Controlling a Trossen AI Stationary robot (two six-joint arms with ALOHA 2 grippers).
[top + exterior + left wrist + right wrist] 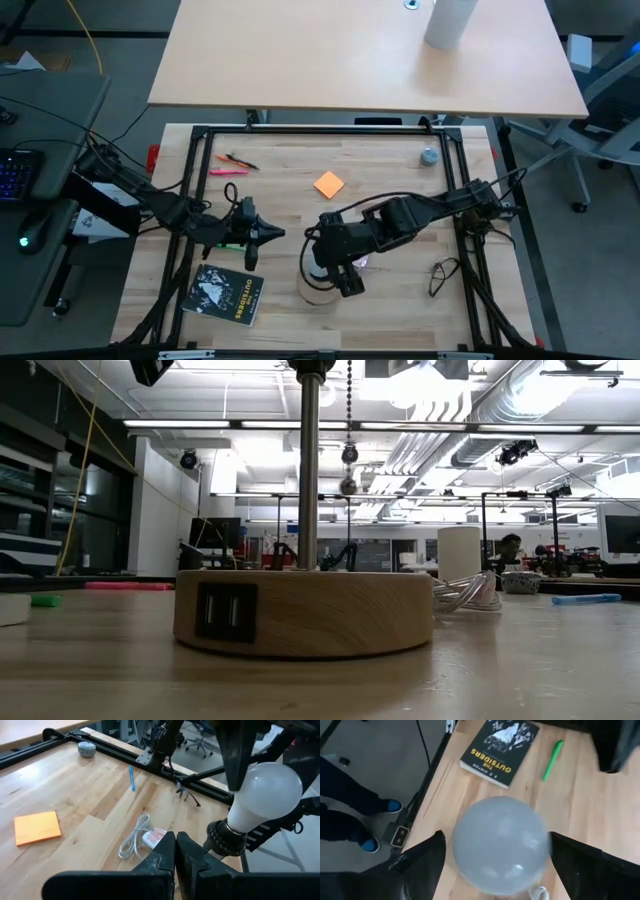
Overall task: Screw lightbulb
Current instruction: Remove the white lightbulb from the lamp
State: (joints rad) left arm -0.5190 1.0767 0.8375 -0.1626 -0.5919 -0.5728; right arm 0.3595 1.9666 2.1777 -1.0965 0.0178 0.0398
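The lightbulb [262, 795] sits base-down in the black socket [225, 840] of the round wooden lamp base [303, 612] near the table's front edge. The right gripper [495, 847] straddles the globe, fingers spread wide either side — whether they touch the glass I cannot tell. The left gripper [175, 852] waits shut nearby. Judging by this, screwing-in is underway — next comes a firm pinch and twist

lightbulb [499, 844]: blurred, lower part cut by right wrist view's edge, hides its socket | high view: right claw [335, 268] covers bulb | low view: lamp pole [308, 465] runs off top edge, bulb unseen | book [500, 746]: far end cropped
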